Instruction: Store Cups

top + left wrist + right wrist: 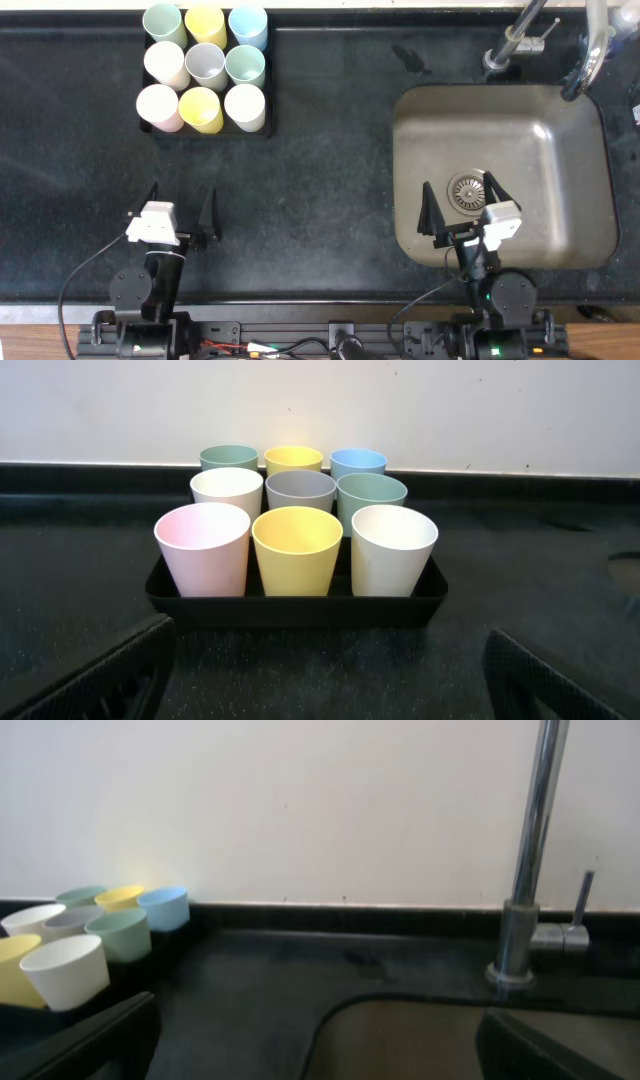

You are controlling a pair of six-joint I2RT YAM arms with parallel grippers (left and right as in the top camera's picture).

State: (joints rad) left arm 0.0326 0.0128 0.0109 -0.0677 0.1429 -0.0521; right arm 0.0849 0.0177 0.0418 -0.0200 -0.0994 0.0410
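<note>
1. The tray (206, 131) is a shallow black one, set at the far left of the dark worktop (320, 160), close to the back edge where the wall (320, 405) rises.
2. Nine cups (206, 65) are stood upright in the tray, mouths up, in three rows of three. Neighbouring cups are packed just beside one another, and the tray floor is filled from rim to rim.
3. The row nearest the arms is made up of a pink cup (203, 552), a yellow cup (297, 552) and a white cup (393, 552).
4. The left gripper (182, 200) is held near the front edge of the worktop, in line with the tray and well apart from it. Its jaws are released and spread wide, with nothing between them.
5. A broad strip of bare worktop lies between the left gripper and the tray's near rim.
6. The sink (585, 170) is let into the right side of the worktop, with its drain (467, 190) toward the near side and the tap (515, 40) at its far edge.
7. The right gripper (460, 195) is seen in the top view over the near part of the sink. Its jaws are likewise released, wide apart and holding nothing.
8. Bare worktop separates the tray's right rim from the sink's left edge
</note>
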